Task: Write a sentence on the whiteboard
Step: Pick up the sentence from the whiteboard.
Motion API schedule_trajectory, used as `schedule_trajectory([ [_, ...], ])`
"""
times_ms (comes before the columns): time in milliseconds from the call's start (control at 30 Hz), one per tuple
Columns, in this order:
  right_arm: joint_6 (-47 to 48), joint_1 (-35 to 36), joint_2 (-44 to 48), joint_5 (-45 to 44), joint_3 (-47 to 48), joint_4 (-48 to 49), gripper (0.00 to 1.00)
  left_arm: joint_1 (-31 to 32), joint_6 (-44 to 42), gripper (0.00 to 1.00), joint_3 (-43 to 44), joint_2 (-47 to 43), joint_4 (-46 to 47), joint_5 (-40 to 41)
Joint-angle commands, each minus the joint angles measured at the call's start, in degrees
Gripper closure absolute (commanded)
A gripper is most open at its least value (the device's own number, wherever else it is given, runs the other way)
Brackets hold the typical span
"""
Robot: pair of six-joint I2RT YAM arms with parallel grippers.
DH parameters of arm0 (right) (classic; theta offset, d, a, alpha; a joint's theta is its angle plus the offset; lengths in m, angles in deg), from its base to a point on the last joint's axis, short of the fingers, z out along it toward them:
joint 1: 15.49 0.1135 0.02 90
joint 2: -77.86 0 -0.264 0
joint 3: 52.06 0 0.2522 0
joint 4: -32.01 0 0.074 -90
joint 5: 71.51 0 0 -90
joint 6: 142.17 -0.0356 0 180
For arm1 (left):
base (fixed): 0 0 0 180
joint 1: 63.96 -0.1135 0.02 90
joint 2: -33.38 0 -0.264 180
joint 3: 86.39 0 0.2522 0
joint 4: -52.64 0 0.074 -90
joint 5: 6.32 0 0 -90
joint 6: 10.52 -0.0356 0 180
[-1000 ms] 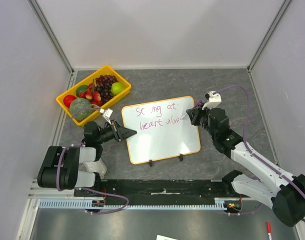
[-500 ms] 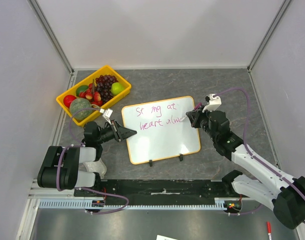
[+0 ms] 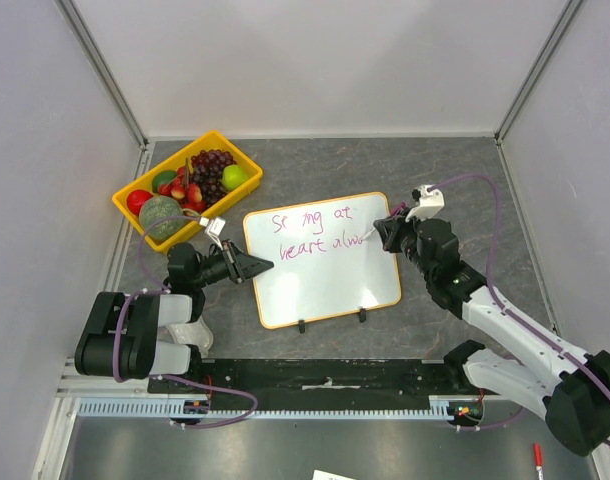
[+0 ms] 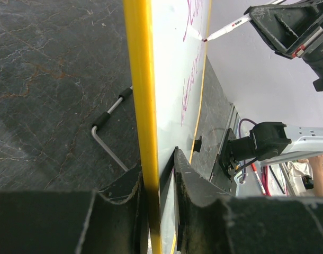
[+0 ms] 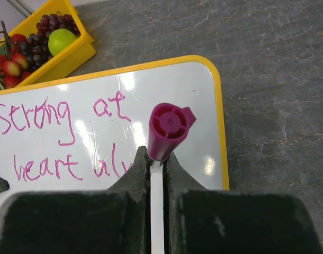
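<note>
Right gripper (image 5: 157,159) is clamped tight on a magenta marker (image 5: 169,128), whose tip meets the whiteboard (image 3: 325,290) at the end of the sentence (image 3: 315,232), legible as "Strong at / heart alw". Left gripper (image 4: 159,174) pinches the board's left frame edge. Board sits on the table (image 3: 435,170) between both arms.
</note>
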Motion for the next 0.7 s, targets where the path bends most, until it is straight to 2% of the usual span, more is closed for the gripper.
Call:
schedule_trajectory([
  [0,0.91,-0.70,-1.18,-3.07,3.20,0.12,1.00,0.23,-4.62,0.98,0.64,0.82,-0.48,2.02],
  [233,0.82,-0.88,-1.80,-2.55,3.73,0.64,1.00,0.23,-4.62,0.98,0.64,0.91,-0.48,2.02],
  [667,0.73,-0.97,0.40,-0.26,-1.02,-0.50,1.00,0.23,-4.62,0.98,0.73,1.08,-0.48,1.94],
])
